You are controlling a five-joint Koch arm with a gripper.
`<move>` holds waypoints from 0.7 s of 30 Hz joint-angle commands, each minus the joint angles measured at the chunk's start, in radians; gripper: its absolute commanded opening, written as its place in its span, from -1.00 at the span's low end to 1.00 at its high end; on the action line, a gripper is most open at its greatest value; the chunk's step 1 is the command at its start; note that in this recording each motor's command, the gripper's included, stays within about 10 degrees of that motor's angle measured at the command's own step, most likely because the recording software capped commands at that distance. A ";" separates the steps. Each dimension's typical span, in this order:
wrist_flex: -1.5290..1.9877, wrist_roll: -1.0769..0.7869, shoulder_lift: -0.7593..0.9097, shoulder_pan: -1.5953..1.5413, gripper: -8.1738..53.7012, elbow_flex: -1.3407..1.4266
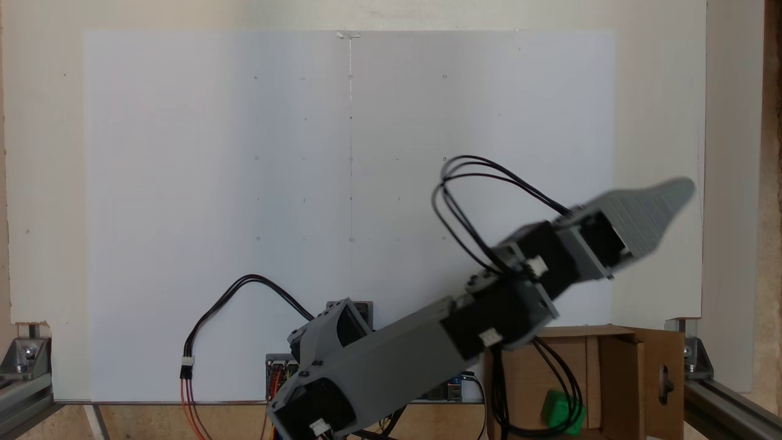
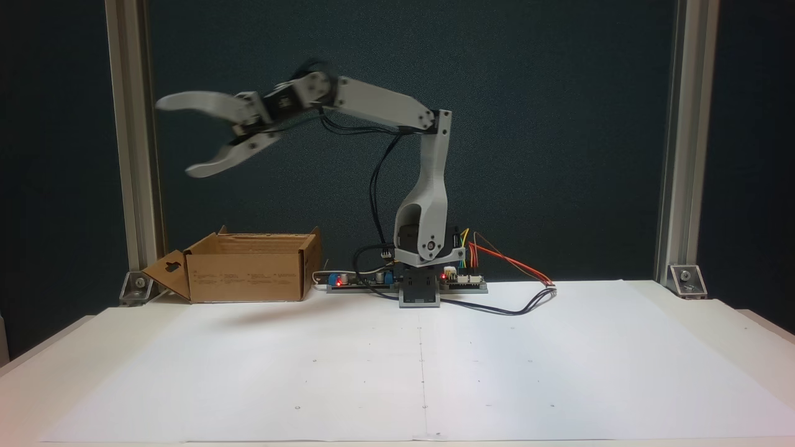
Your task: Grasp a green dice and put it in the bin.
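White paper (image 2: 422, 372) is spread over the table (dark wall behind). The gripper (image 2: 177, 138) is held high with jaws part open; the green dice (image 1: 559, 410) is seen inside the bin (image 2: 248, 273).

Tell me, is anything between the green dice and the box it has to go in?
No. The green dice already lies inside the bin, behind some black cables. The open pincer is empty.

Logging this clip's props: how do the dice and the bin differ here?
The dice is bright green plastic; the bin is brown cardboard. The dice is a small solid cube; the bin is far bigger, open-topped, with flaps. The dice lies inside the bin, which stands on the table. Both are boxy, and neither is touched by the open gripper.
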 commanded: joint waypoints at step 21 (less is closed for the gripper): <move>-0.158 0.081 0.497 -0.884 0.72 0.417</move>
